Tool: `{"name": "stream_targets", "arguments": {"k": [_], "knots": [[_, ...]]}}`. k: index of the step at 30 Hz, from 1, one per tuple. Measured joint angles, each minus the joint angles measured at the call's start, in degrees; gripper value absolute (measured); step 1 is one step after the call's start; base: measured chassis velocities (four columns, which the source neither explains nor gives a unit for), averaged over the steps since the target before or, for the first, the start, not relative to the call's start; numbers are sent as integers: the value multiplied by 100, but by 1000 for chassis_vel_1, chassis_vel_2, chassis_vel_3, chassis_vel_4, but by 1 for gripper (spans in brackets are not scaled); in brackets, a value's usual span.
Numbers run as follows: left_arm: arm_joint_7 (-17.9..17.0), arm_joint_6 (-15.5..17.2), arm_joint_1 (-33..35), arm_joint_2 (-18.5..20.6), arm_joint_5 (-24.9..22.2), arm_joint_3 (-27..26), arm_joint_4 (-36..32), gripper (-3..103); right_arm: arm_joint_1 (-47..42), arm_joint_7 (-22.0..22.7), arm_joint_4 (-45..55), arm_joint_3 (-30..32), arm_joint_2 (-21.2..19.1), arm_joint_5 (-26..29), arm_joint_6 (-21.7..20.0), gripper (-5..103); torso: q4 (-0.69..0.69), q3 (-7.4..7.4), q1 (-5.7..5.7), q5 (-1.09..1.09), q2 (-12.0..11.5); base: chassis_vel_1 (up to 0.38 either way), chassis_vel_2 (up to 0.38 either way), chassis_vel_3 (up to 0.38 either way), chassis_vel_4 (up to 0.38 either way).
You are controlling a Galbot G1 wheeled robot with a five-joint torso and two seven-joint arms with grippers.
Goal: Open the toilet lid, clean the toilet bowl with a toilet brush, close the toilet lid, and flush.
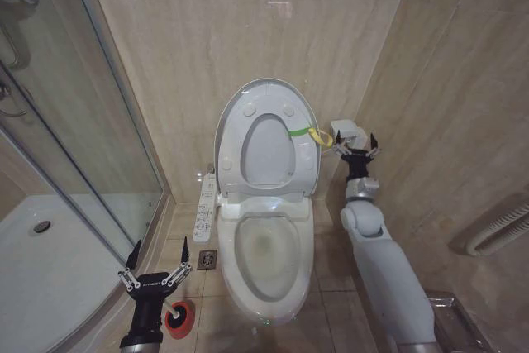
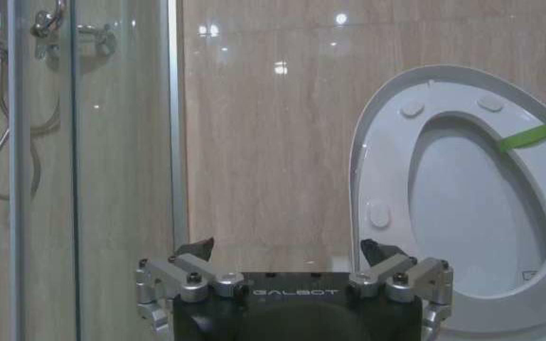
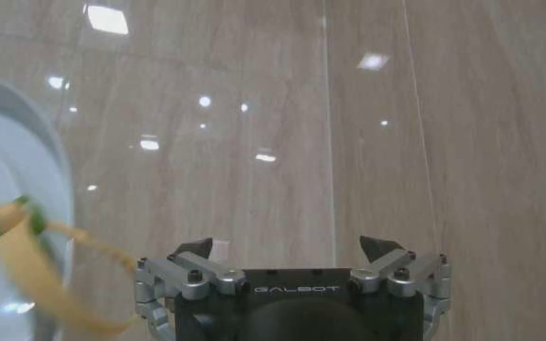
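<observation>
Toilet bowl [image 1: 266,247] uncovered, centre of floor against the back wall. Toilet lid [image 1: 266,140] upright against that wall, yellow-green band [image 1: 302,131] on its right edge. Right gripper [image 1: 355,146] spread, empty, just beside the band. Left gripper [image 1: 155,266] spread, empty, low over the red holder cup [image 1: 180,318].

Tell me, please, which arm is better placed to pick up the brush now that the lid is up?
Probably the left. Its gripper hangs open, low, right above the red holder left of the bowl. The right gripper is open, up beside the raised lid.
</observation>
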Motion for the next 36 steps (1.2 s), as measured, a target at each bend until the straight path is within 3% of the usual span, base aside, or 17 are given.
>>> {"name": "stream_targets", "arguments": {"k": [9,36], "knots": [[0,0,0,0,0,0,0,100,375,-8,-180,-21,-112,166,-93,100,0,0,0,0,0,0,0,0,0],[0,0,0,0,0,0,0,100,1716,-96,-1498,-256,285,-43,-106,100,1,0,0,-1,0,0,0,0,0]]}}
